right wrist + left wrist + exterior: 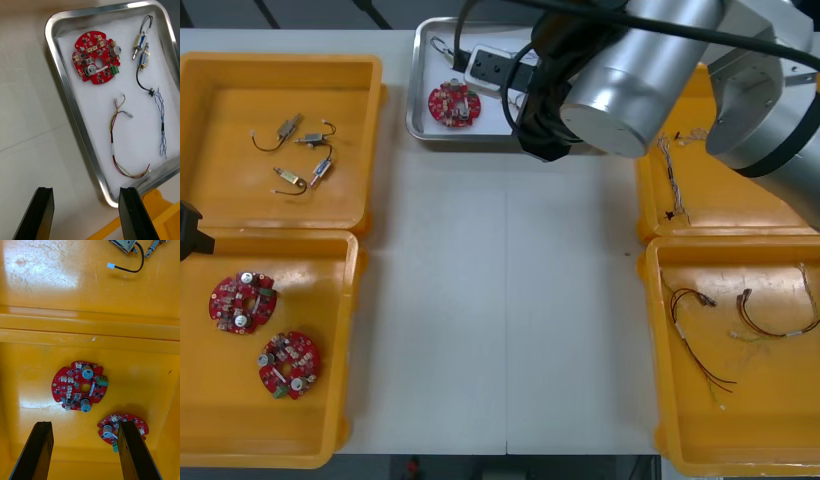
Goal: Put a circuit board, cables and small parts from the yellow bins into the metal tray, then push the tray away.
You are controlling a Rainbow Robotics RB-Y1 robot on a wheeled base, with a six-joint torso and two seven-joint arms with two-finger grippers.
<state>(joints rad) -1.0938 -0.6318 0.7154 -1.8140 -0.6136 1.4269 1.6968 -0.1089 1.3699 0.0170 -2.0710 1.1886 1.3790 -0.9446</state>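
Metal tray (75, 112), white inside, sits at the far edge of the table (510, 300) between the yellow bins (220, 130), and I've got a red circuit board (96, 58), two small metal parts (141, 47), a blue and white cable (162, 123) and a red and yellow cable (120, 146) lying in it. My right gripper (85, 191) hangs over the bare table just beside the tray's rim, fingers (43, 210) wide apart with nothing between them. Over on the left, my left gripper (84, 423) hovers above the near bin (30, 363) holding two spare boards (79, 386), fingers spread and empty too, one fingertip (129, 431) overlapping a board's edge.
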